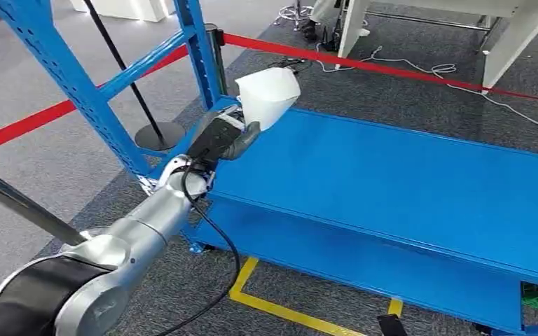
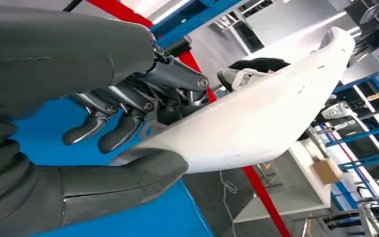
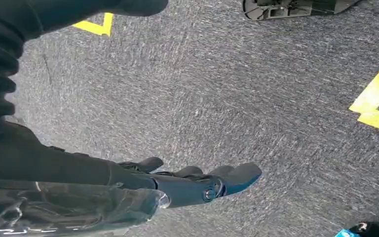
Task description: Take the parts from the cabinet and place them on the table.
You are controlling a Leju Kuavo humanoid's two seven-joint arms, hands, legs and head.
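My left hand [image 1: 223, 138] grips a white curved plastic part [image 1: 269, 94] and holds it above the far-left corner of the blue table [image 1: 392, 175]. Up close, the left wrist view has the thumb under the white part [image 2: 271, 113] and the dark fingers [image 2: 113, 129] curled against its other side. My right hand [image 3: 197, 182] hangs over grey carpet, its fingers stretched out and nothing in it.
A blue cabinet frame [image 1: 77, 84] stands at the left, right beside the table corner. Red barrier tape [image 1: 392, 70] runs behind the table. Yellow floor lines [image 1: 280, 308] mark the carpet below the table's lower shelf [image 1: 364, 266]. White desks stand at the back.
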